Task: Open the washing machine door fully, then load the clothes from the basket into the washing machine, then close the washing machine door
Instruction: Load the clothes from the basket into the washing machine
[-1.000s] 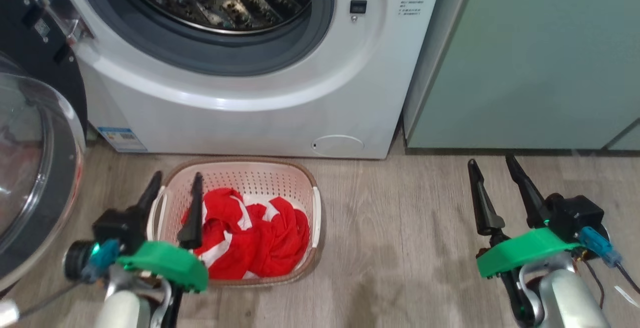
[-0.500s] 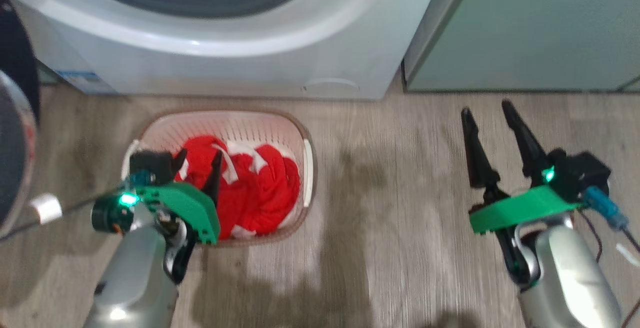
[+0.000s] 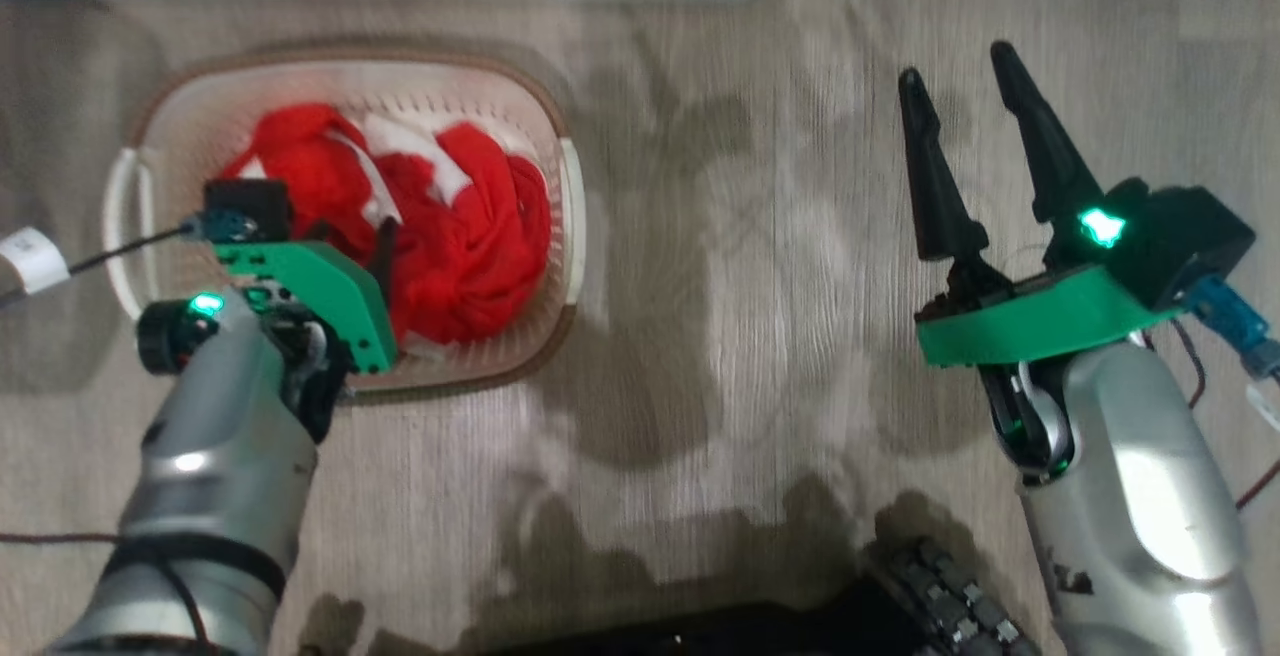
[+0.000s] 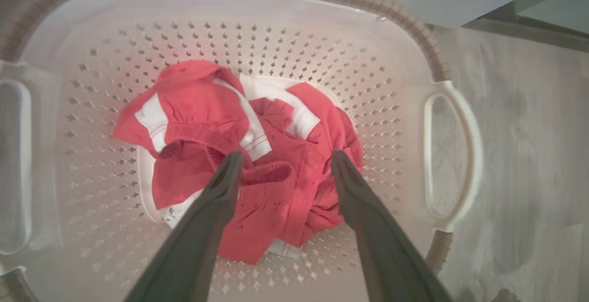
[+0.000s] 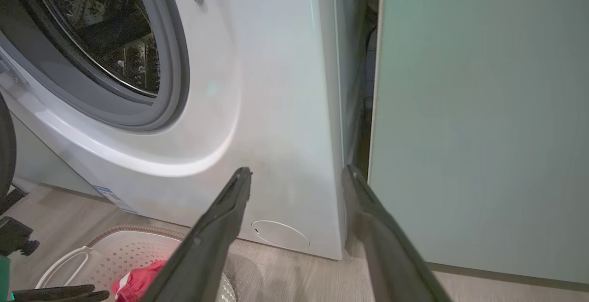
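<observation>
In the basket (image 4: 294, 30), clothes (image 4: 202, 104) cover most of the floor (image 4: 143, 182) beneath the open left claw (image 4: 286, 154); right claw (image 3: 957, 66) open.

The left gripper (image 4: 286, 155) points steeply downward from a bent wrist (image 3: 300, 361), its 2 dark fingers (image 4: 216, 200) spread wide apart. The right gripper (image 3: 955, 66) points forward at the right side, its 2 fingers parted in a V, the pale forearm (image 3: 1140, 466) rising behind its green wrist plate (image 3: 1040, 321).
</observation>
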